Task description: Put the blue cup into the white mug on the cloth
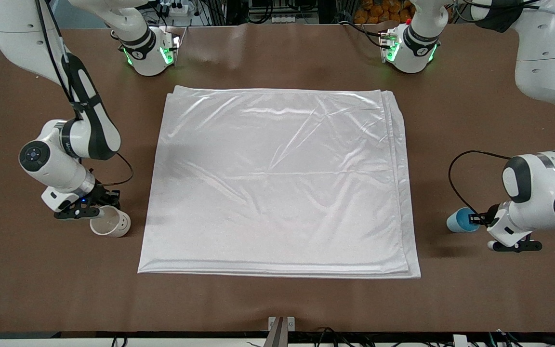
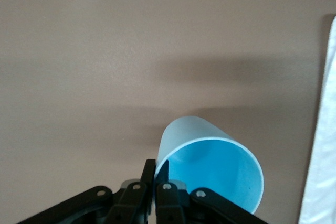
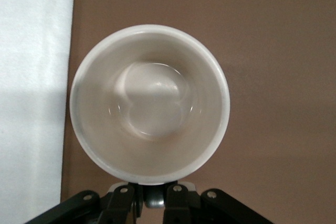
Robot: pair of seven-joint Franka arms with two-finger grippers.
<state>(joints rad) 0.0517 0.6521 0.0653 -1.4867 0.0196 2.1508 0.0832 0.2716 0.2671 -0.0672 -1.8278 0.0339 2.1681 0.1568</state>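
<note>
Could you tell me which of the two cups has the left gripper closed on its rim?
The blue cup, off the cloth at the left arm's end, pinched by the left gripper. The right gripper holds the white mug.

One blue cup (image 1: 461, 220), one white mug (image 1: 110, 221) and one folded white cloth (image 1: 277, 180) are counted on one brown table (image 1: 277, 299). Two arms are seen, each with one gripper.

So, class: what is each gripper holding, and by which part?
The left gripper pinches the blue cup by its rim wall. The right gripper grips the white mug by its handle. Both are beside the cloth.
</note>
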